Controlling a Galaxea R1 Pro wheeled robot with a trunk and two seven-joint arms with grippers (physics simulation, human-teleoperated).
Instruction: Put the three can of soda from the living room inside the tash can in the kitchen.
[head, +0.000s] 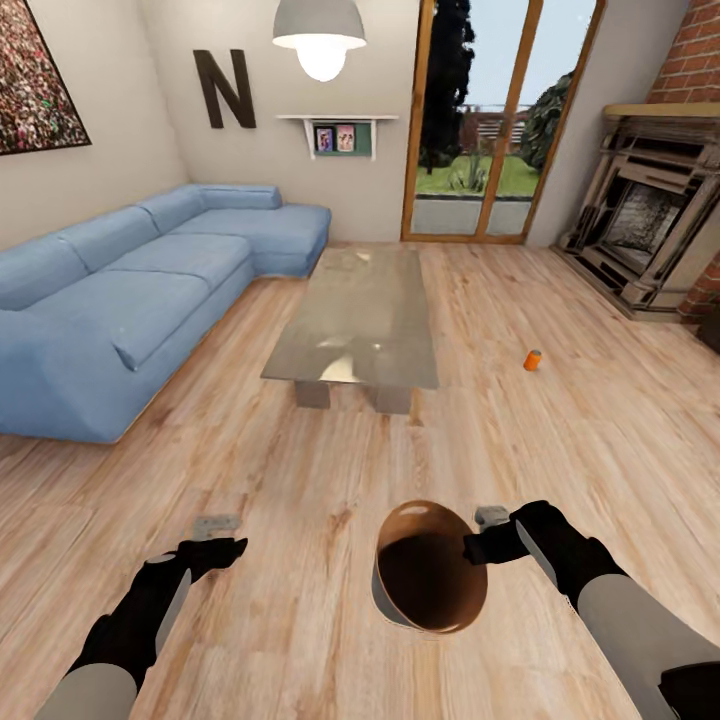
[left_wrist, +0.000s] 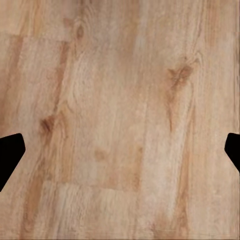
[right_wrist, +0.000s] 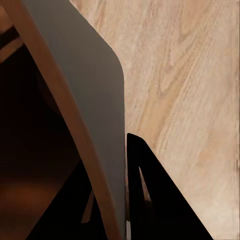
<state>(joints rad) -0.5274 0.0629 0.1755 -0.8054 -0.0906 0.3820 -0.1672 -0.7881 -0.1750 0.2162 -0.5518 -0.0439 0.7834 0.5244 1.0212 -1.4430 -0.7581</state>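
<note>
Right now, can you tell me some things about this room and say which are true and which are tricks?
1. The right gripper is holding the bin by its rim. True.
2. The orange can sits on the coffee table. False: it stands on the wooden floor, to the right of the table.
3. The left gripper carries a can. False: it is open, with nothing between its fingers.
4. The sofa is blue. True.
5. The bin is brown inside. True.
</note>
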